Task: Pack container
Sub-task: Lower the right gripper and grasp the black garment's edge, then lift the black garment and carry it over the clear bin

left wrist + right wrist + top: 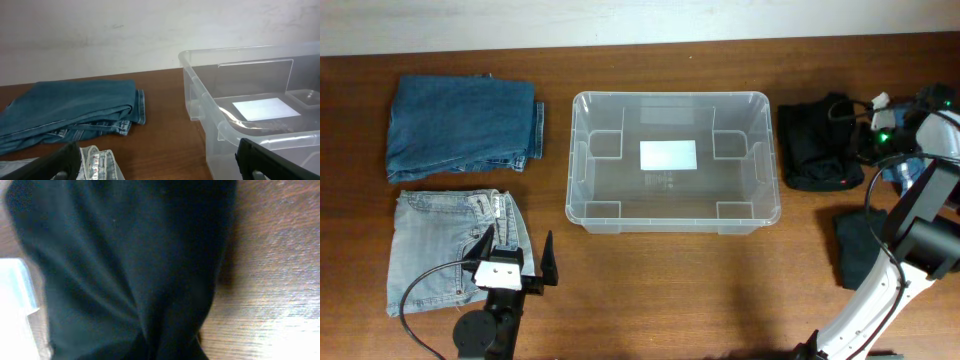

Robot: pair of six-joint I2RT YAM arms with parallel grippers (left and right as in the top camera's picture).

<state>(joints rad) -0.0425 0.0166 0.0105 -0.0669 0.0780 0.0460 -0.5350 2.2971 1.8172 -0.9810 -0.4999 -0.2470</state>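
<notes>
Left gripper (pixel 517 262) wide open, empty, over light jeans' (pixel 435 250) right edge; container (pixel 575 160) centre, gap between
Left wrist: fingers (pixel 60 162) cropped at bottom edge, container right
Right wrist: right gripper (pixel 165 352) closed on bunched black garment (pixel 125 255), tips hidden

Container (pixel 672 226) top: open, no lid; inner ledges jut in at four corners.
Left of it: narrow bare table (pixel 650 290) strip, then dark jeans (pixel 463 127) and light jeans (pixel 440 255).
Front: bare table.
Right: black garment (pixel 817 143) near the wall; right arm (pixel 910 215) crowds that side.
</notes>
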